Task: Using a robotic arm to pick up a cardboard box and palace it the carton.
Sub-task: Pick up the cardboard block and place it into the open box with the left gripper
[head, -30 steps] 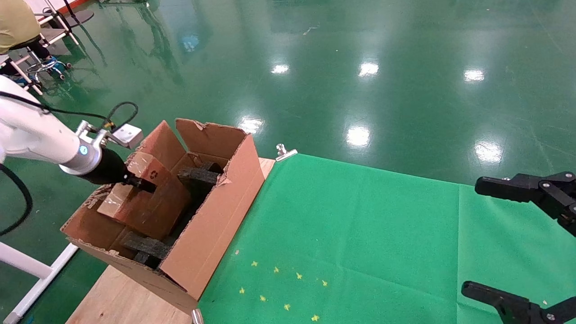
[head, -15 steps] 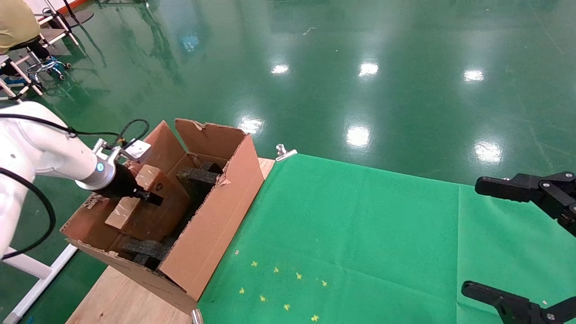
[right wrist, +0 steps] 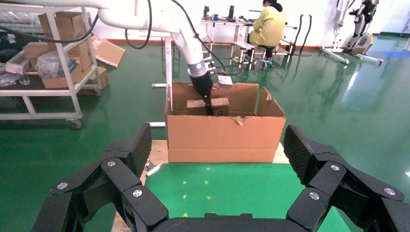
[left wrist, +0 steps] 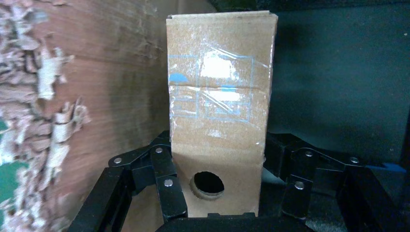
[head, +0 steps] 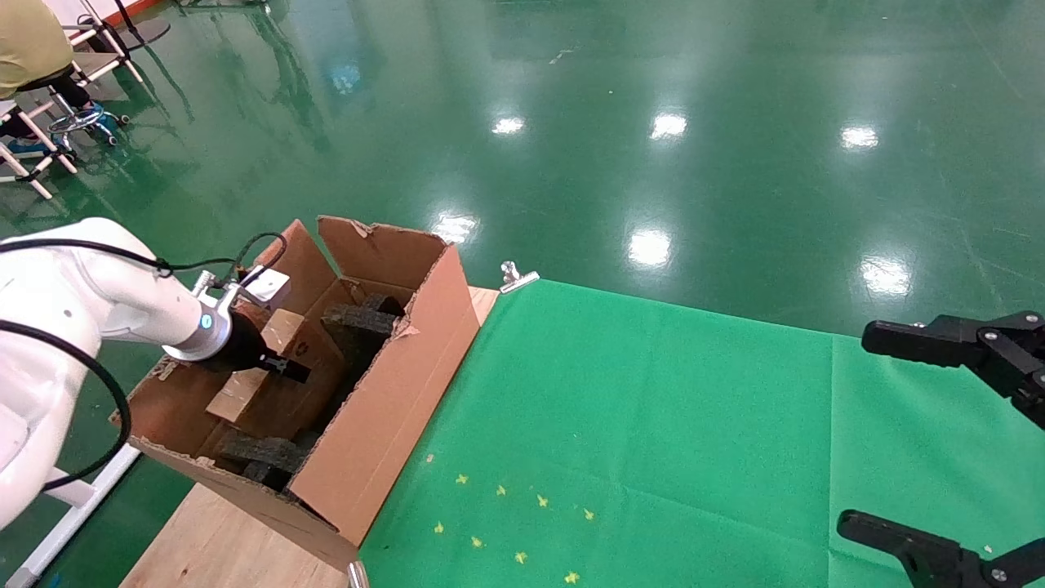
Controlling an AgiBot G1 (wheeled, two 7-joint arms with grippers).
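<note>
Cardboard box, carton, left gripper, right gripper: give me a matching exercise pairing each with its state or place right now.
Things:
1. cardboard box
2. carton
3. left gripper
4. right gripper

States:
A. open, over the green cloth
B. stands on the table's left end, black foam blocks inside
C. shut on a taped box, inside the carton
D. held, partly lowered into the carton

Pairs: 1-D, 2-B, 3-C, 4-A

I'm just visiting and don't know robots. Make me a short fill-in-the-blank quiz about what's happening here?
1. The left gripper is shut on the small ____.
2. The round hole is in the box's ____ face.
3. The carton stands at the edge of a ____ cloth.
4. The right gripper holds ____.

Answers: cardboard box; narrow; green; nothing
</note>
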